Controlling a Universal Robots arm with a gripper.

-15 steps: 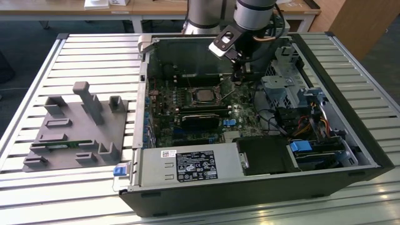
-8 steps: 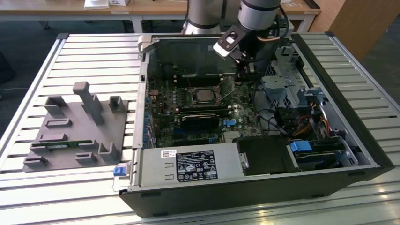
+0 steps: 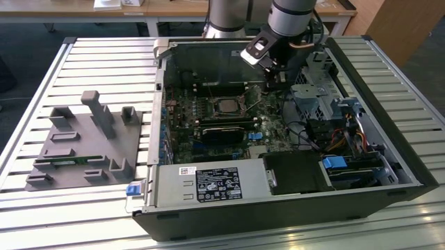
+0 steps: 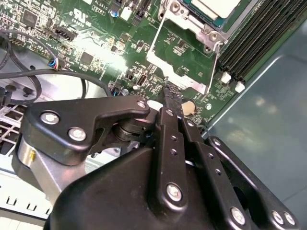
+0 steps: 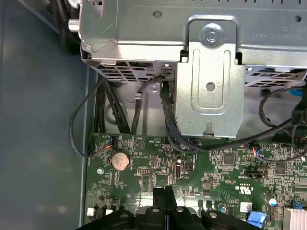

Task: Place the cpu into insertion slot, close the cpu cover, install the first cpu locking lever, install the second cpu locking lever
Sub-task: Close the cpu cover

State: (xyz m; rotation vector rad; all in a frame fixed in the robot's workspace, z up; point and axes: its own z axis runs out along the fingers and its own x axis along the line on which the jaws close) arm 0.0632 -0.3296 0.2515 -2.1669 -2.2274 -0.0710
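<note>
The chip [image 4: 217, 5] already lay flat in the socket [image 4: 194, 25], its pale, dull metal face up. The cover [image 4: 154, 48] stood swung open beside it, a thin bright steel frame with green circuit board [image 4: 96, 43] showing through its cut-out. The gripper [image 4: 168, 96] had its slim black fingers pressed together at the cover's free edge. I could not tell whether they pinched its lip or only touched it. In the exterior view the gripper sat at about two o'clock from the socket, inside the open case [image 3: 278, 213]. To my eye the job in hand was closing the cover. Doing that well would mean carrying the frame round its hinge rather than dragging it sideways, with a light touch, since the sheet looked springy and sharp-edged and the chip's face was easily scuffed. A coin battery [image 5: 120, 160] and small bristling parts crowded the board near the fingertips. A grey moulded tray [image 3: 83, 140] sat at nine o'clock from the case on the slatted table [image 3: 104, 57].
</note>
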